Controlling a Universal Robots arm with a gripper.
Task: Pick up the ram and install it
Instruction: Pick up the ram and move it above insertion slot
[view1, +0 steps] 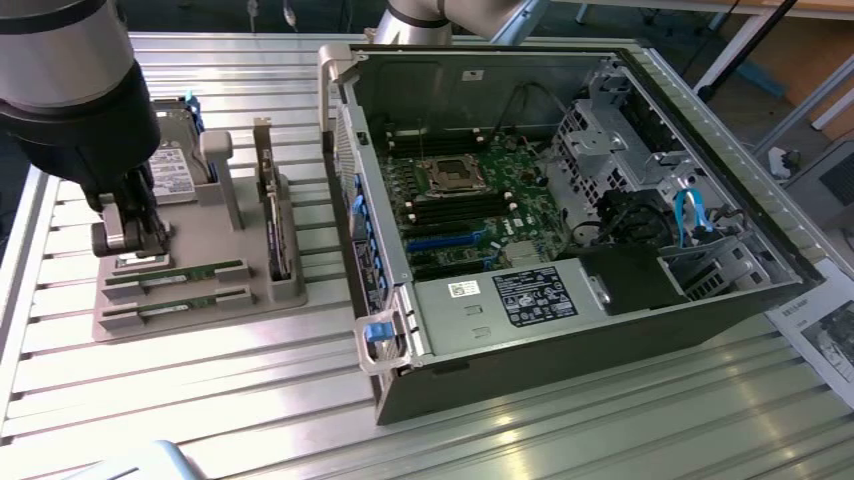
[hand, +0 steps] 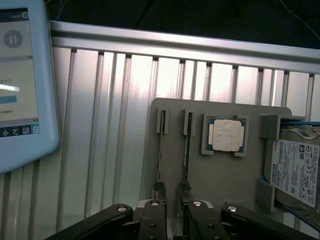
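The gripper (view1: 130, 245) (hand: 175, 212) hangs released, jaws apart and holding nothing, over one end of a flat grey plastic parts tray (view1: 200, 320) (hand: 220, 175). That tray sits on the ribbed aluminium worktop (view1: 200, 400) (hand: 100, 125).

Two slots in the tray hold the memory. A long, narrow green ram stick with small black chips (view1: 180, 271) (hand: 186, 155) lies in the slot nearer the gripper. A second ram stick just like it (view1: 174, 303) (hand: 161, 155) lies parallel in the next slot. Both are seated in the tray, and the fingertips hang well above their near ends.

Beside the sticks, a square silver processor chip (hand: 226, 135) rests in its own pocket. A labelled silver hard drive (view1: 167, 170) (hand: 297, 172) stands at the tray's far side, and an upright expansion card (view1: 274, 225) stands on edge along another side.

At the exterior view's right, an open black computer case (view1: 534, 385) lies on its side, its green motherboard (view1: 467, 200) exposed. A pale blue touchscreen tablet (hand: 20, 75) rests on the worktop near the tray.
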